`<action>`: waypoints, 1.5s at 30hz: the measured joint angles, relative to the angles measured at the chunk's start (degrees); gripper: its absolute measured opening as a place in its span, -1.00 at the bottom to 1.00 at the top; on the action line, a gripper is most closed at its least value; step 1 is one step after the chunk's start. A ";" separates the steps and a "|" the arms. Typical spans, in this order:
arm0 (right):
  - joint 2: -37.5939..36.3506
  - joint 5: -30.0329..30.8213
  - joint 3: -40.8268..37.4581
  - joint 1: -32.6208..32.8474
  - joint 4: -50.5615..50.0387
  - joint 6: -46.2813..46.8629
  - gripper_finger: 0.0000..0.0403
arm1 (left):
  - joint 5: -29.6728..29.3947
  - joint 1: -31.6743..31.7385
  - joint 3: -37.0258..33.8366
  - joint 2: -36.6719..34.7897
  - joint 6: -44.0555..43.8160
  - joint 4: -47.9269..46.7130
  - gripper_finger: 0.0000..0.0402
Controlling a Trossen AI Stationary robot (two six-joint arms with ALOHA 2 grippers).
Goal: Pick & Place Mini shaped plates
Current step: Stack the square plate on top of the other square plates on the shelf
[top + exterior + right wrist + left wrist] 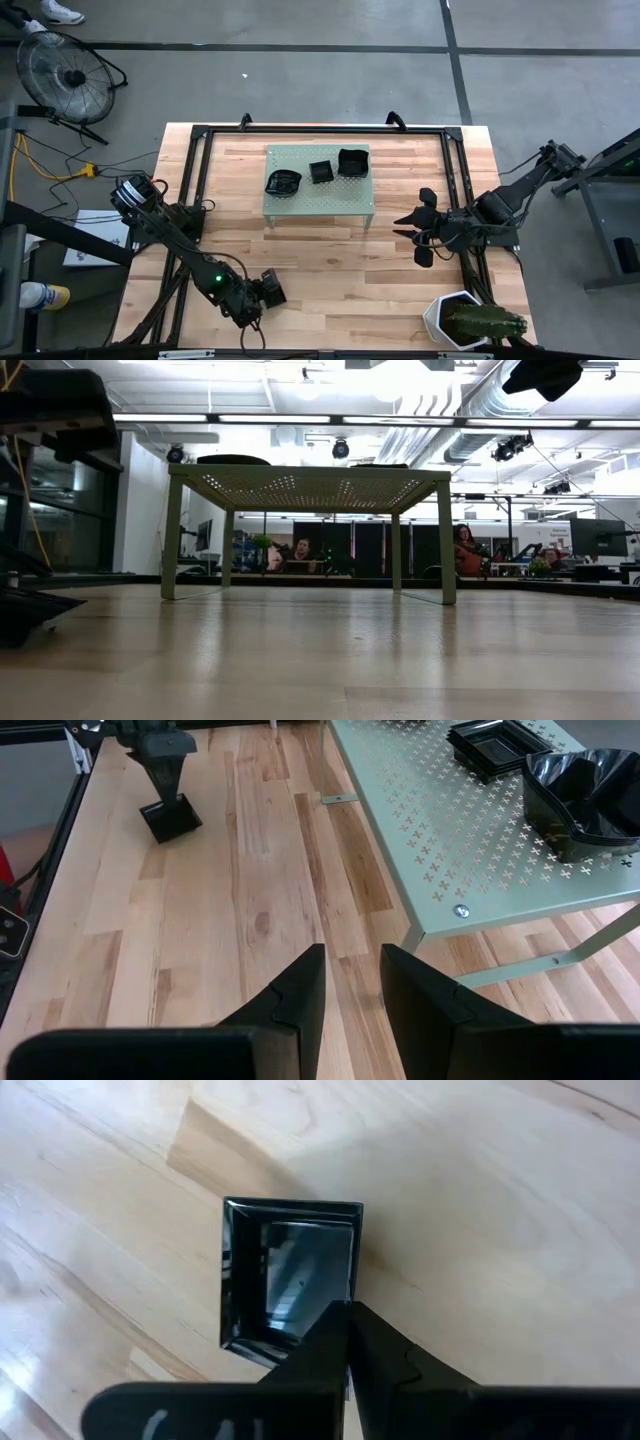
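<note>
Mini shaped plates sit in 2 places: 3 glossy black dishes with raised rims (318,172) rest on top of the pale green perforated metal stand (340,200) at the far middle of the light wooden table (330,265), and 1 small glossy black square plate (288,1276) lies on the wood at the near left, under the left gripper (268,290); the left wrist view shows that gripper's dark fingers pressed together on the plate's near rim, so it appears clamped on that edge alone. The right gripper (428,229) waits with its fingers apart, just right of the stand.

Risks, as I judge them: the hold is on 1 thin, slick rim, so the plate may pivot or slide out once raised; a tilted plate could catch the stand's edge when carried over; the stand's top already holds 3 dishes close together, so a careless release could knock 1 of them; the white hexagonal plant pot (452,318) at the near right stands well apart and poses little danger.
</note>
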 joint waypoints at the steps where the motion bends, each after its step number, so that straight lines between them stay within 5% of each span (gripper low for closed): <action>1: -0.02 0.00 0.00 0.00 0.00 -0.02 -0.53 | 0.00 0.00 0.33 0.00 -0.02 -0.46 -0.99; 18: 0.00 0.15 0.00 0.00 0.02 -0.13 -0.53 | -5.74 0.00 12.18 0.00 3.08 -10.61 -1.00; 29: 0.00 0.13 0.00 0.00 0.00 -0.13 -0.53 | -17.07 0.00 19.02 0.00 3.04 -17.57 -1.00; 45: 0.00 0.04 0.02 -0.01 0.00 -0.11 -0.53 | -30.44 2.30 19.78 -0.18 5.50 -17.46 -1.00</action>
